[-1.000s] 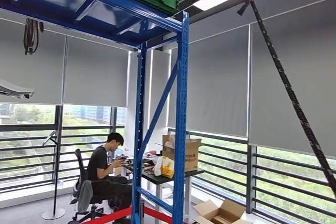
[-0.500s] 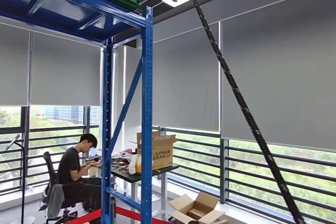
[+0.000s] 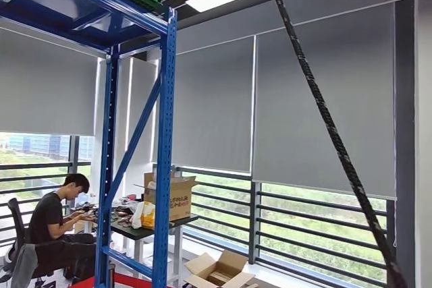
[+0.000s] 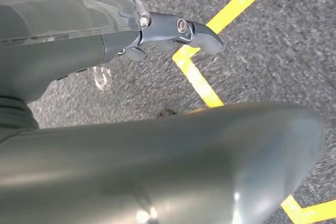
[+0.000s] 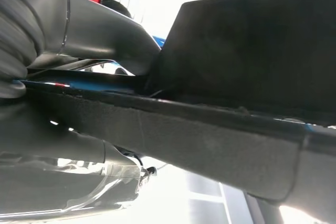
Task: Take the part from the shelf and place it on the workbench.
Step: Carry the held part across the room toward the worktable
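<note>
At the right wrist, the right hand (image 5: 91, 30) gripped the dark flat part (image 5: 245, 51) while the left hand (image 4: 99, 40) hung empty, fingers apart, so a firm, level carry seemed wisest.

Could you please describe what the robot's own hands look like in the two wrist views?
The left hand has a glossy grey cover, a thick grey thumb, and a darker finger joined by small silver screws. The right hand shows a grey ribbed cover, smooth grey fingers and a shiny clear-looking shell.
</note>
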